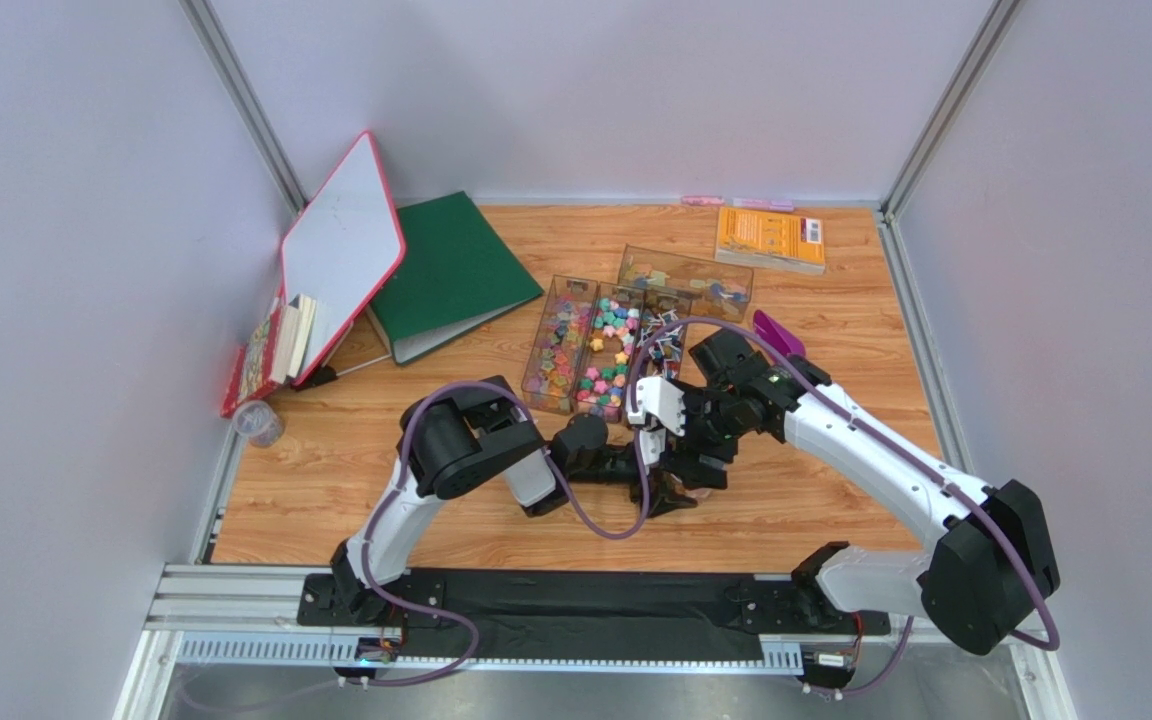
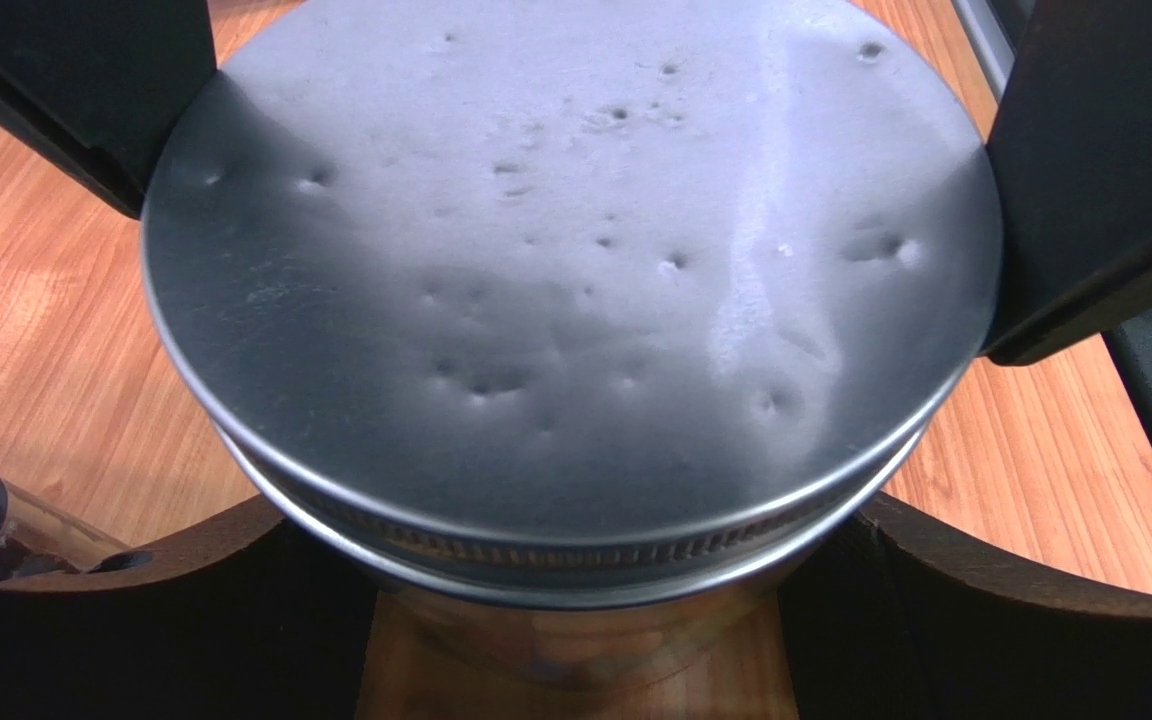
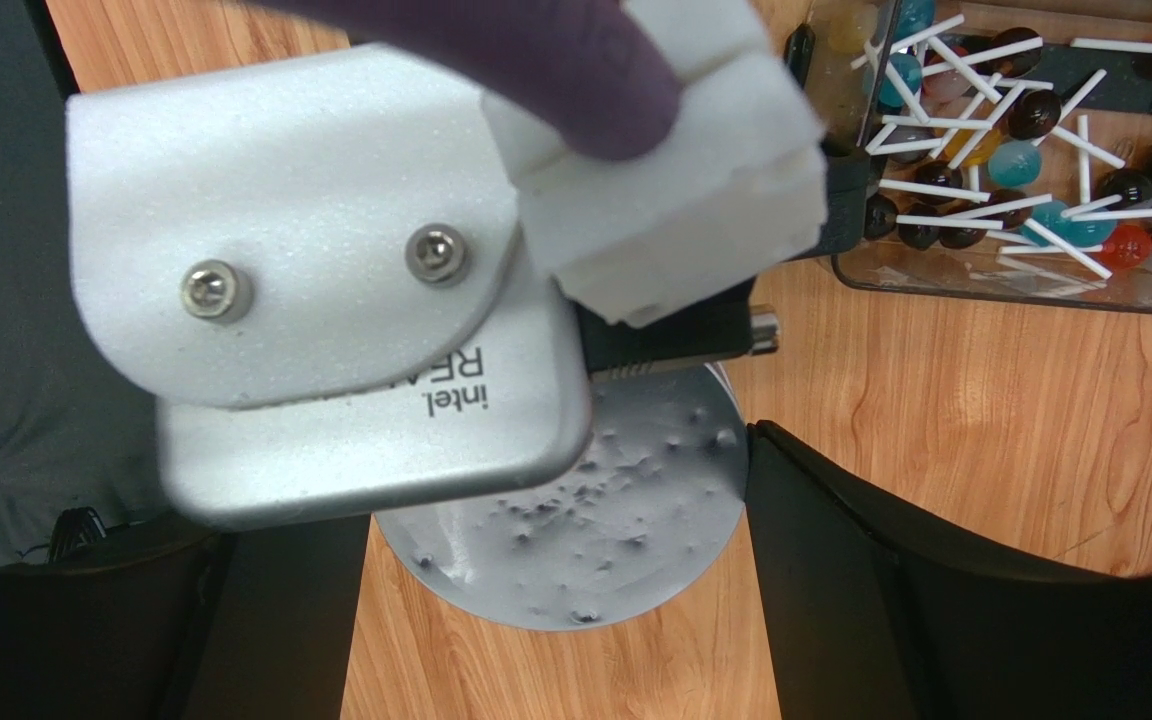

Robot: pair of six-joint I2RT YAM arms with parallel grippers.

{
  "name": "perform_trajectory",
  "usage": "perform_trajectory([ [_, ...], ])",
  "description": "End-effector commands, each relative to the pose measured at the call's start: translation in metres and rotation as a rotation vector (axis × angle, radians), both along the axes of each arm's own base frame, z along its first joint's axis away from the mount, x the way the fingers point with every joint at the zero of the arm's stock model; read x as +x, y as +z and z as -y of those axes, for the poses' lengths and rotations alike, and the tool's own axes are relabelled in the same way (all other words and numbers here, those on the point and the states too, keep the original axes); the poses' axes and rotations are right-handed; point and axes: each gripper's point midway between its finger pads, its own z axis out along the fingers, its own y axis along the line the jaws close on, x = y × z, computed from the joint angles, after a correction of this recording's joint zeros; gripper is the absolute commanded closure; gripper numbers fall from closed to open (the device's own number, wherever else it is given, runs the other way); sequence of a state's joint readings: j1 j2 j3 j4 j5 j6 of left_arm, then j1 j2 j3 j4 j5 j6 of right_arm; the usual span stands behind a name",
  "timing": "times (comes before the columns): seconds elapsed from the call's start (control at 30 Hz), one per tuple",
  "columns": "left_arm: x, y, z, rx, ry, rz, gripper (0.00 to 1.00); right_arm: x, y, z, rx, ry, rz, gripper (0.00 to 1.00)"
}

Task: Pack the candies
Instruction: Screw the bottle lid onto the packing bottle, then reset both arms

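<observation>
Two tools meet over one jar (image 2: pixel 582 638) that stands on the wooden worktop (image 2: pixel 41 345), a little in front of the arm bases. The left tool (image 2: pixel 575 518) is spread wide around the glass body near its base. Its dark fingers (image 2: pixel 117 630) curve against the jar on both sides, so it has hold of the jar.

The right tool (image 3: pixel 560 495) comes in from the far side and is also spread wide. Its black fingers (image 2: pixel 1093 165) sit against opposite edges of the dented metal lid (image 2: pixel 567 285), which looks clamped between them. The lid rests flat on the jar with its screw band showing underneath. Most of the right wrist view is blocked by the left arm's silver camera (image 3: pixel 372 405) on its white mount.

The candies (image 1: pixel 605 338) lie in clear trays (image 1: pixel 683 258) at mid-worktop, just beyond the two tools. They are small, coloured sweets, and one tray close beside the jar holds lollipops (image 3: pixel 1033 135) on white sticks. A purple scoop (image 1: pixel 775 330) lies just right of the trays.

At the back are a green binder (image 1: pixel 455 270), a red-framed whiteboard (image 1: pixel 339 248) and an orange book (image 1: pixel 770 237).
</observation>
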State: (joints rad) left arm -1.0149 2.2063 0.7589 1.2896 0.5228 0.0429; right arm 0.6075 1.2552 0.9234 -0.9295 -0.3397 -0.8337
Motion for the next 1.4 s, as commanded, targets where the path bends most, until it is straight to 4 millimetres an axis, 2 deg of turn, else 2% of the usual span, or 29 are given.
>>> perform_trajectory([
  [0.0,0.001,-0.085,-0.046,0.301,0.075,-0.037,1.00,-0.054,-0.029,0.027,-0.135,-0.126,-0.276,0.38],
  [0.07,0.000,-0.086,-0.047,0.304,0.073,-0.042,1.00,-0.056,-0.028,0.026,-0.123,-0.113,-0.276,0.32],
  [0.1,-0.001,-0.085,-0.047,0.306,0.073,-0.043,0.97,-0.057,-0.027,0.026,-0.118,-0.108,-0.276,0.28],
  [0.2,-0.003,-0.084,-0.049,0.314,0.058,-0.045,0.70,-0.056,-0.024,0.024,-0.102,-0.103,-0.268,0.11],
  [0.23,-0.006,-0.083,-0.050,0.314,0.044,-0.043,0.53,-0.055,-0.022,0.024,-0.100,-0.107,-0.263,0.07],
  [0.27,-0.009,-0.082,-0.050,0.310,0.026,-0.039,0.43,-0.054,-0.020,0.022,-0.092,-0.103,-0.256,0.00],
  [0.33,-0.011,-0.078,-0.053,0.308,0.026,-0.039,0.28,-0.054,-0.010,0.019,-0.067,-0.082,-0.248,0.00],
  [0.4,-0.014,-0.072,-0.054,0.296,0.011,-0.031,0.20,-0.054,-0.005,0.016,-0.045,-0.067,-0.236,0.00],
  [0.47,-0.018,-0.072,-0.058,0.301,0.001,-0.036,0.01,-0.054,-0.006,0.017,-0.048,-0.064,-0.236,0.00],
  [0.73,-0.027,-0.068,-0.066,0.304,-0.013,-0.059,0.00,-0.050,-0.002,0.022,-0.029,-0.031,-0.153,0.00],
  [0.83,-0.026,-0.061,-0.072,0.318,0.001,-0.053,0.00,-0.045,-0.004,0.033,-0.071,-0.042,-0.100,0.00],
  [1.0,-0.036,-0.042,-0.087,0.334,-0.006,-0.070,0.00,-0.045,-0.022,0.069,-0.186,-0.104,-0.080,0.00],
  [1.13,-0.035,-0.033,-0.097,0.373,0.007,-0.047,0.00,-0.032,-0.021,0.098,-0.206,-0.198,-0.009,0.00],
  [1.2,-0.031,-0.026,-0.101,0.408,0.024,-0.034,0.00,-0.021,-0.011,0.109,-0.179,-0.275,0.043,0.00],
  [1.27,-0.021,-0.023,-0.105,0.464,0.065,-0.018,0.00,-0.003,0.009,0.110,-0.124,-0.390,0.113,0.00],
  [1.33,-0.010,-0.007,-0.105,0.514,0.090,0.009,0.00,0.014,0.030,0.115,-0.068,-0.514,0.183,0.00],
  [1.37,-0.003,0.001,-0.104,0.520,0.097,0.024,0.00,0.028,0.050,0.115,-0.031,-0.565,0.244,0.00],
])
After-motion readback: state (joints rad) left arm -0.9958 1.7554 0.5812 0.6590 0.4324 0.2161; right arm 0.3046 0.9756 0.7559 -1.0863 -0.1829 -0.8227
